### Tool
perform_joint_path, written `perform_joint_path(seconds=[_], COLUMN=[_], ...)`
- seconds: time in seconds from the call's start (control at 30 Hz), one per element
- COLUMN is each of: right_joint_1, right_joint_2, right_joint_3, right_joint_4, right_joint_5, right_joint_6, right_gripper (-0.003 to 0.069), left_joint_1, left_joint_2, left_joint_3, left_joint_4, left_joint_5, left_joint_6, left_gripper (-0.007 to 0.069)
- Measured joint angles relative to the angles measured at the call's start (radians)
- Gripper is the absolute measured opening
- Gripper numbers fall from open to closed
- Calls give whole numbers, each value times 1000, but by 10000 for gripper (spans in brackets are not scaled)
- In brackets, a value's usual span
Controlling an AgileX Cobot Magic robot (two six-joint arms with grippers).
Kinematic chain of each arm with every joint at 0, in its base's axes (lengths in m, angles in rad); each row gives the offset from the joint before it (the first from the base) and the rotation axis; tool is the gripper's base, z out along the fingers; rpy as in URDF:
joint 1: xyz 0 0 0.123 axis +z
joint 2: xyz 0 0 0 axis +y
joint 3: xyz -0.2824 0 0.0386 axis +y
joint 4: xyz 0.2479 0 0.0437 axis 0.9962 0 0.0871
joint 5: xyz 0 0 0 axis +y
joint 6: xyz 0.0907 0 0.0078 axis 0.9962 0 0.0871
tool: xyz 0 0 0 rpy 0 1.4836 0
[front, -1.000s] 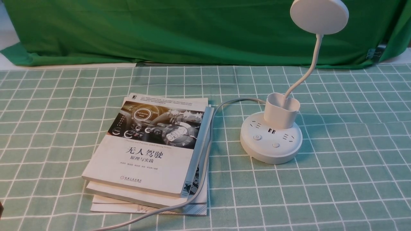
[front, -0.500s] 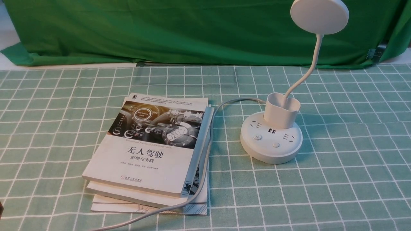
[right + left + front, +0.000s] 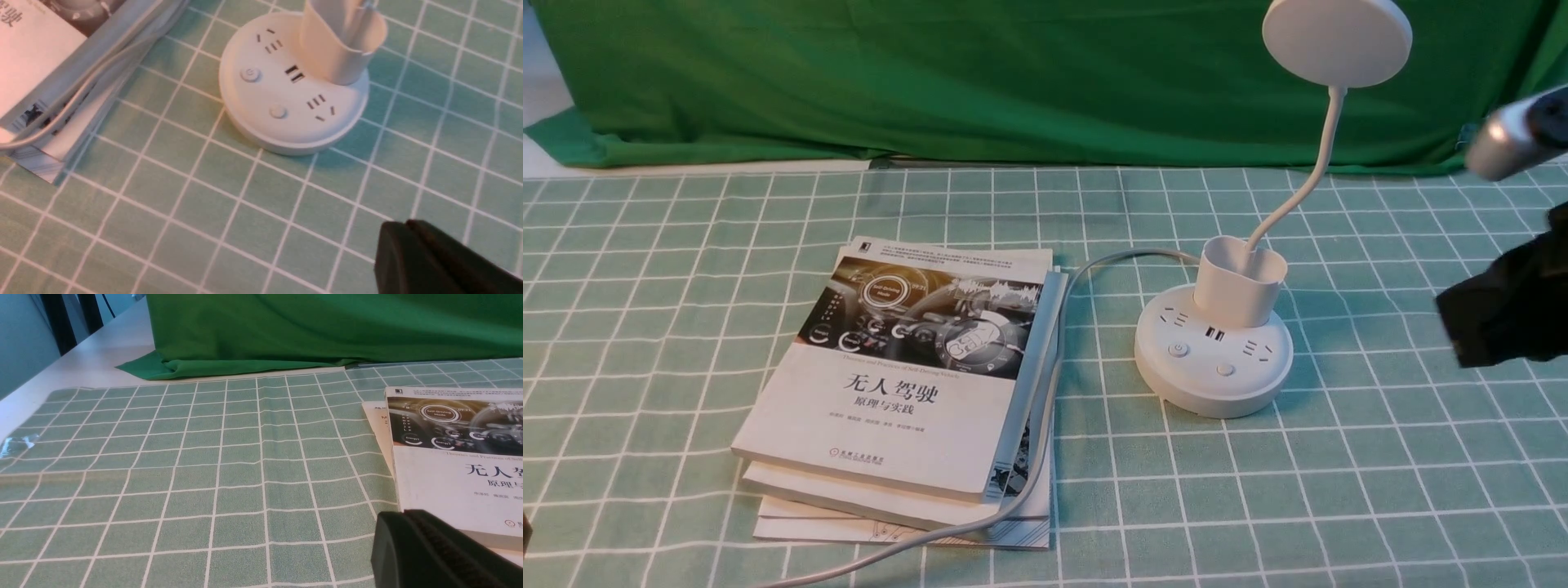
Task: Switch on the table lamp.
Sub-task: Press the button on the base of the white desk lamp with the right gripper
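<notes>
The white table lamp stands right of centre on the checked cloth, its round puck base (image 3: 1213,384) carrying sockets and two buttons (image 3: 1177,350) (image 3: 1225,369). A cup-shaped holder (image 3: 1240,282) sits on the base. A thin neck bends up to the flat disc head (image 3: 1337,41), which looks unlit. My right gripper (image 3: 1447,317) hovers to the right of the base, apart from it, shut and empty. In the right wrist view its tip (image 3: 404,224) hangs over bare cloth short of the base (image 3: 286,130). My left gripper (image 3: 402,516) is shut beside the books.
A stack of books (image 3: 907,392) lies left of the lamp, with the lamp's grey cable (image 3: 1049,392) running over its right edge toward the table's front. A green backdrop cloth (image 3: 1013,82) hangs along the far edge.
My right arm has come into the front view from the right and now hovers beside the lamp base. The lamp, books and cable have not moved.
</notes>
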Motion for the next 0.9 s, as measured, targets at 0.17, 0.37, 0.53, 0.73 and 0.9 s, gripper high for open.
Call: perform_joint_path(seconds=[0.17, 0.37, 0.53, 0.73, 0.9], right_joint_1=[46, 53, 75, 84, 84], right_joint_2=[142, 275, 376, 449, 485], right_joint_3=[0, -1, -1, -1, -1], right_joint_4=[31, 81, 100, 106, 106], right_joint_5=[-87, -183, -265, -346, -398], right_joint_6=[-1, -1, -1, -1, -2], right_gripper=[27, 27, 27, 27, 27], left_joint_1=[0, 0, 0, 0, 0], left_joint_2=[0, 0, 0, 0, 0], left_joint_3=[0, 0, 0, 0, 0], left_joint_4=[0, 0, 0, 0, 0], left_joint_5=[0, 0, 0, 0, 0], left_joint_6=[0, 0, 0, 0, 0], left_gripper=[21, 21, 21, 21, 21])
